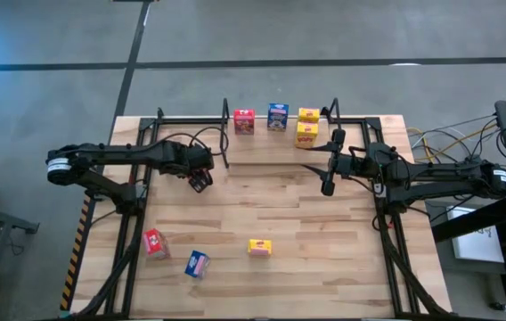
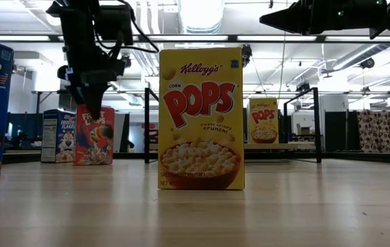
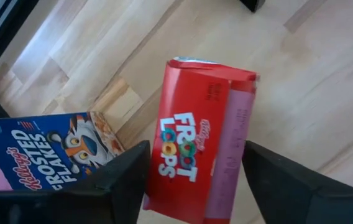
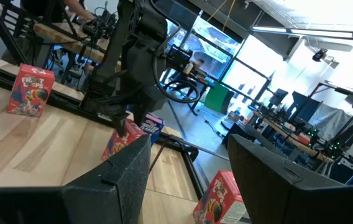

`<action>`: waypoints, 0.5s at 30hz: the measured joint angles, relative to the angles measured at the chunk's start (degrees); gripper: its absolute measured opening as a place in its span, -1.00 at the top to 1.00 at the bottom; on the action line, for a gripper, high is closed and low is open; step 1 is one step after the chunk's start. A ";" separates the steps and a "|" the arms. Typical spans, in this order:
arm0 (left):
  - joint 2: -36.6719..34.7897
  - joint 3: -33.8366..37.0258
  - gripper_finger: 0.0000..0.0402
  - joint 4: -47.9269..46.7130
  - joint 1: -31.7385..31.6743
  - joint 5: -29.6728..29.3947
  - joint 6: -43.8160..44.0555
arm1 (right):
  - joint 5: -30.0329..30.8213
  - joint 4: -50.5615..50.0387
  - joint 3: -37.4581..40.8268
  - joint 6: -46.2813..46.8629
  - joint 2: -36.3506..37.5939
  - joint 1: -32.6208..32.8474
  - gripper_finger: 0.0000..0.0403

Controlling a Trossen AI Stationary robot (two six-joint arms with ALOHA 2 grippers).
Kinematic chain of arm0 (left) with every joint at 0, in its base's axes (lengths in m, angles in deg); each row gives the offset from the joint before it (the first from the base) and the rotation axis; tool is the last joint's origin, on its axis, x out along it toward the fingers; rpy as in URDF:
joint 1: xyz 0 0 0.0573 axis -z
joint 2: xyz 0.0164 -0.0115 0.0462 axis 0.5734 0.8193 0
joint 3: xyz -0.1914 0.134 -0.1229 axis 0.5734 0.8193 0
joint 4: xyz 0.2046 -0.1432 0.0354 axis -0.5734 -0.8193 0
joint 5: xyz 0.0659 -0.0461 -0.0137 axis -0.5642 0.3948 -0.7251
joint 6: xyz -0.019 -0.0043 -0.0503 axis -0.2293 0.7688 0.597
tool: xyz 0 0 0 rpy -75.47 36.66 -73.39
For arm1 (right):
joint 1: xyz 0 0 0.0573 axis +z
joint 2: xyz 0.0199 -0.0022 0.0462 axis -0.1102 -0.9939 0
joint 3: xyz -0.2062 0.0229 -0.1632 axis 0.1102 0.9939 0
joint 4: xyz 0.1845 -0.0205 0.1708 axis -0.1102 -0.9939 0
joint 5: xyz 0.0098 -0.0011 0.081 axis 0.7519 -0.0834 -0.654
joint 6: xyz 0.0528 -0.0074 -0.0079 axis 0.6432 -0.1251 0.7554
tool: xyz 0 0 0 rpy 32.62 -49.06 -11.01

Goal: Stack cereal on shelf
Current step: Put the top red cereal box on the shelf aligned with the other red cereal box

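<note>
High view shows the job partly done. Farthest left, the left gripper (image 1: 200, 181) hangs over a red box with its fingers (image 3: 117, 183) spread and the top of the box between the pads. In its wrist view the red Froot Loops box (image 3: 200, 165) shows in the gap between those fingers, on the wood and not touched. A blue Frosted Flakes box (image 3: 46, 158) lies just outside one fingertip.

These two, red (image 1: 153, 242) and blue (image 1: 197, 264), with a yellow Corn Pops box (image 1: 259, 248), stand loose on the table. The yellow one is well away from both sets of fingers, on the side away from the shelf (image 1: 266, 150).

On the shelf four boxes are already placed: one red (image 1: 244, 121), one blue (image 1: 277, 117) and two yellow (image 1: 307, 114), close together. The two yellow ones are not stacked; one stands in front.

Farthest right, the right gripper (image 1: 328, 185) waits just off the shelf's right end, its fingers (image 4: 114, 180) apart and empty.

Judging by this, roughly half is shelved. At least the three loose boxes remain, and the red one under the left fingers looks like the next pick. Nine boxes cannot be counted here.
</note>
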 joint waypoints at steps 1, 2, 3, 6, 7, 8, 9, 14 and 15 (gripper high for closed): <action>0.00 0.02 -0.12 -0.02 0.00 0.00 0.00 | 0.00 0.00 0.00 0.02 0.00 0.00 -0.02; 0.00 0.02 -0.08 0.00 0.00 0.00 0.00 | 0.02 0.00 0.00 0.00 0.00 0.00 -0.02; 0.00 0.02 -0.04 0.00 0.00 0.00 0.02 | 0.01 0.00 0.00 0.00 0.00 0.00 -0.02; 0.00 0.11 0.06 0.00 0.00 0.00 0.02 | 0.00 0.00 0.00 0.00 0.00 0.00 -0.02; 0.00 0.11 0.09 0.02 0.00 0.00 0.02 | 0.00 0.00 0.00 0.00 0.00 0.00 -0.02; 0.00 0.11 0.12 0.02 0.00 0.00 0.02 | 0.00 0.00 0.00 0.00 0.00 0.00 -0.02; 0.00 0.11 0.15 0.02 0.00 0.00 0.02 | 0.02 0.00 0.00 0.00 0.00 0.00 -0.02; 0.00 -0.13 0.22 -0.22 0.11 0.03 0.04 | 0.02 0.00 0.00 0.00 0.00 0.00 -0.02; 0.00 -0.54 0.22 -0.26 0.19 0.04 0.02 | 0.02 0.00 0.00 0.00 0.00 0.00 -0.02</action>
